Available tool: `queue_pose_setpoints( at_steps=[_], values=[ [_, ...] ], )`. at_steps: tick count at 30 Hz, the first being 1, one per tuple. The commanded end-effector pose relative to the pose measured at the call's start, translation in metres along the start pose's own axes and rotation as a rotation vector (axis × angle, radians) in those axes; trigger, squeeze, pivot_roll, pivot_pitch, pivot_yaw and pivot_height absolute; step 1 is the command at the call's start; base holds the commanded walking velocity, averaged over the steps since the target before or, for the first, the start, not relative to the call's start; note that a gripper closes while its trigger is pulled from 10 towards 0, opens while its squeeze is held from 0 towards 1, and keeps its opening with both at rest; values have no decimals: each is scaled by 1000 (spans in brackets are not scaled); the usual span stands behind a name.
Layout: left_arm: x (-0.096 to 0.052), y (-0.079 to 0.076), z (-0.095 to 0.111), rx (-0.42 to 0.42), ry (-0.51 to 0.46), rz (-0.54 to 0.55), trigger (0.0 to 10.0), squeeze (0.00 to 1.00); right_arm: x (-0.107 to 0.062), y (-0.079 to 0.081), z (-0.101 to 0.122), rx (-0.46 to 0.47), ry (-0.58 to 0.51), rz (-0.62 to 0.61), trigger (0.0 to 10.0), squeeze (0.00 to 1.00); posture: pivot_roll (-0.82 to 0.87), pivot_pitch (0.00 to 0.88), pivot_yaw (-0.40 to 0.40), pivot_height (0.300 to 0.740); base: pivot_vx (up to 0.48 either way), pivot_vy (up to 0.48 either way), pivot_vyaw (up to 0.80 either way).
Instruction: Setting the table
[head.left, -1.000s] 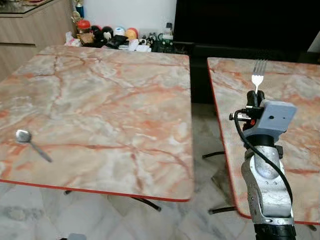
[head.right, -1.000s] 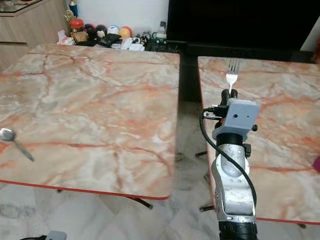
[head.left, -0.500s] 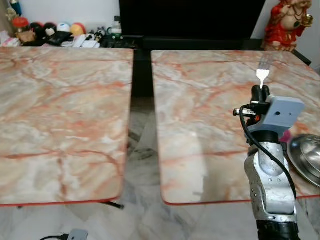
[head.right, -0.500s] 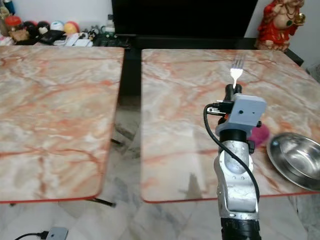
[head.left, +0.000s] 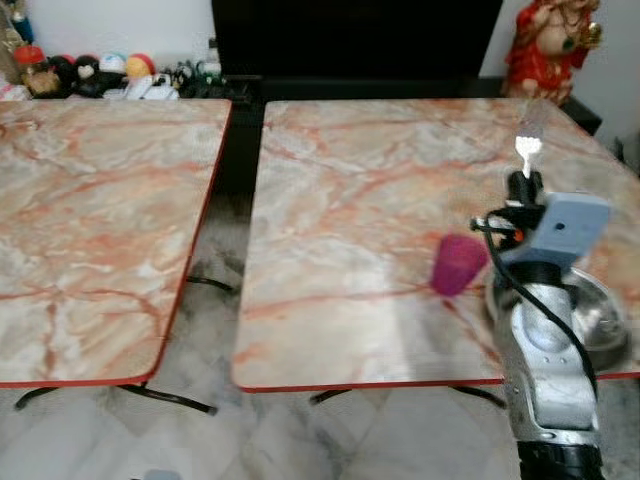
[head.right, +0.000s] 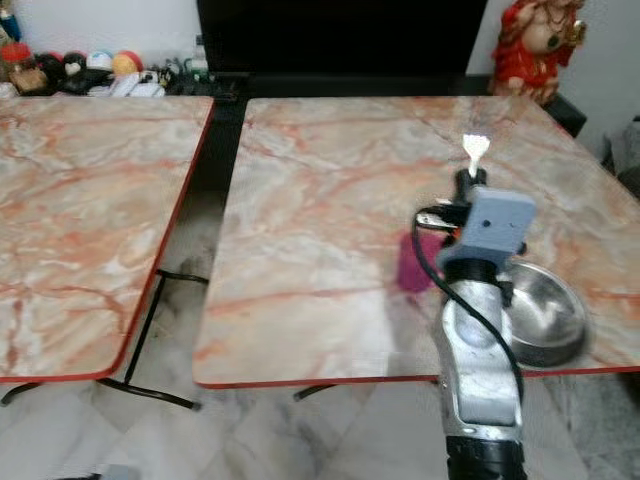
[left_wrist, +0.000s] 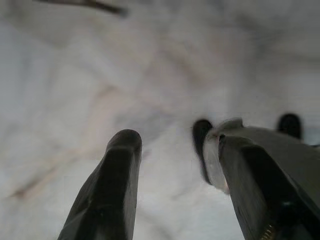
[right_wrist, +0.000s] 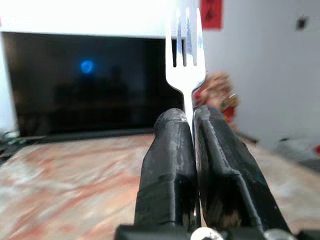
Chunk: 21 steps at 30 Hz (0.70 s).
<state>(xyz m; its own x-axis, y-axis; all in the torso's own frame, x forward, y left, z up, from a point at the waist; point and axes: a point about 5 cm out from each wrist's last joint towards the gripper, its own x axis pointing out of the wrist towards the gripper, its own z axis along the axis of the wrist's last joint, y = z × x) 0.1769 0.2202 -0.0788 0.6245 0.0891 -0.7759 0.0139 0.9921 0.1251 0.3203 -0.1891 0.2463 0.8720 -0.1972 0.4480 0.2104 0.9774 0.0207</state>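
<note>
left eye view: the right gripper (head.left: 524, 186) is raised over the right-hand marble table (head.left: 350, 190), its black fingers pinched tight on a fork (head.left: 527, 148) that points forward, tilted slightly up. a pink cup (head.left: 458, 265) stands on that table just left of the silver arm, and a steel bowl (head.left: 600, 310) sits near the table's front right edge, partly hidden by the arm. a second marble table (head.left: 90, 200) stands to the left across a gap.

right eye view: a red figurine (head.right: 530, 45) stands beyond the far right corner.

left wrist view: the left gripper (left_wrist: 172, 165) hangs over pale, blurred floor, fingers spread wide apart, empty.

right wrist view: the two fingers (right_wrist: 167, 170) clamp the fork's handle, tines beyond them.
</note>
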Motion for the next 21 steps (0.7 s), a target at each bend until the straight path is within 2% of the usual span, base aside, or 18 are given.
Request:
queue_pose_setpoints(
  at_steps=[1,13,21],
  values=[
    [-3,10,-11,17,39,21,10000,0,0,6,6,12,-21,20,10000,0,-31,139,-16,740,0,-379,0],
    [-4,10,-13,18,47,23,10000,0,1,-2,7,-14,-17,4,10000,0,-34,145,-15,740,0,-374,0],
    [-4,9,-15,-1,53,18,10000,0,2,-11,4,-39,0,-21,10000,0,-33,148,-17,740,0,0,0]
  ],
)
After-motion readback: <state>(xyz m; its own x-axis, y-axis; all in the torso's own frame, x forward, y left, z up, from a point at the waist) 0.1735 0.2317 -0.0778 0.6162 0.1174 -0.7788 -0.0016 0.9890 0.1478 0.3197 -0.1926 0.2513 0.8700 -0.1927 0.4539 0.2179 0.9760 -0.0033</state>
